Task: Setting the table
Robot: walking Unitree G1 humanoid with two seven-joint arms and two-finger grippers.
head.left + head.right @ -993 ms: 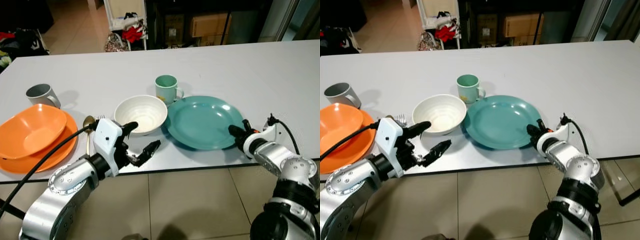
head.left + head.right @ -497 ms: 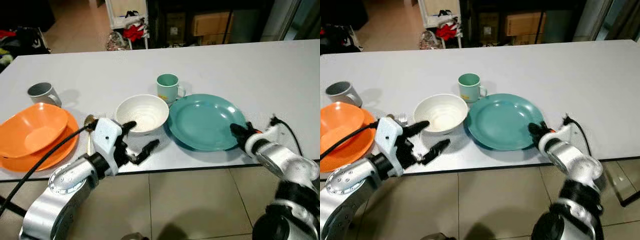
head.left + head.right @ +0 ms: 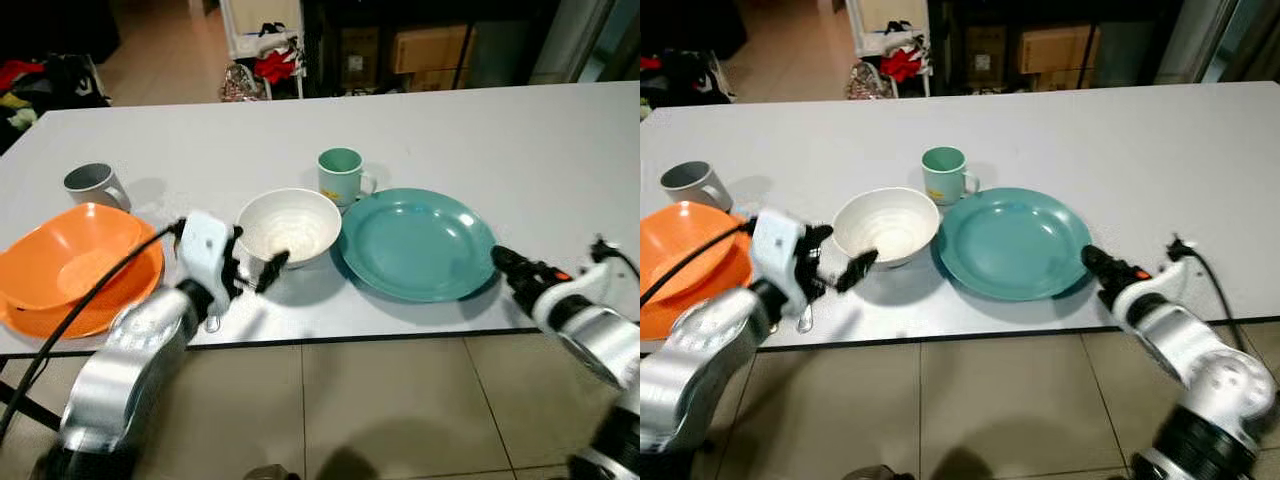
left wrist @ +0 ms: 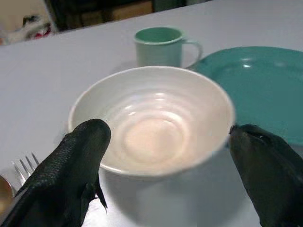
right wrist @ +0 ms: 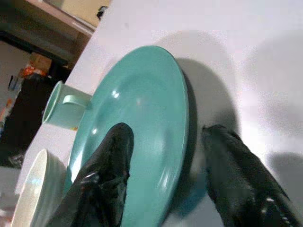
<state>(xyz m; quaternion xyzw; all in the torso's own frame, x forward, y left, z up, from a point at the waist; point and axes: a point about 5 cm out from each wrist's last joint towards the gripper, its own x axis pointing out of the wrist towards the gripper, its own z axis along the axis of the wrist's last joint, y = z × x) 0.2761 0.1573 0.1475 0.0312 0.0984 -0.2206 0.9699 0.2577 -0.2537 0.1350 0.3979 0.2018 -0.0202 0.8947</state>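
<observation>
A white bowl (image 3: pixel 289 225) stands near the front of the white table (image 3: pixel 500 140), with a teal plate (image 3: pixel 416 243) to its right and a teal mug (image 3: pixel 341 176) behind. My left gripper (image 3: pixel 258 252) is open at the bowl's near side; in the left wrist view its fingers (image 4: pixel 80 161) spread as wide as the white bowl (image 4: pixel 151 118). My right gripper (image 3: pixel 503 260) is open at the plate's right rim. In the right wrist view one finger (image 5: pixel 111 161) hangs over the teal plate (image 5: pixel 142 123) and the other lies outside it.
An orange bowl (image 3: pixel 70 250) sits on an orange plate at the front left, a grey mug (image 3: pixel 92 185) behind it. A fork (image 4: pixel 26 168) and a spoon lie beside the white bowl, mostly behind my left hand. Floor tiles lie below the table's front edge.
My left gripper has moved from near the table's front edge up to the white bowl. My right arm has drawn back a little to the right, fingers still at the plate's rim.
</observation>
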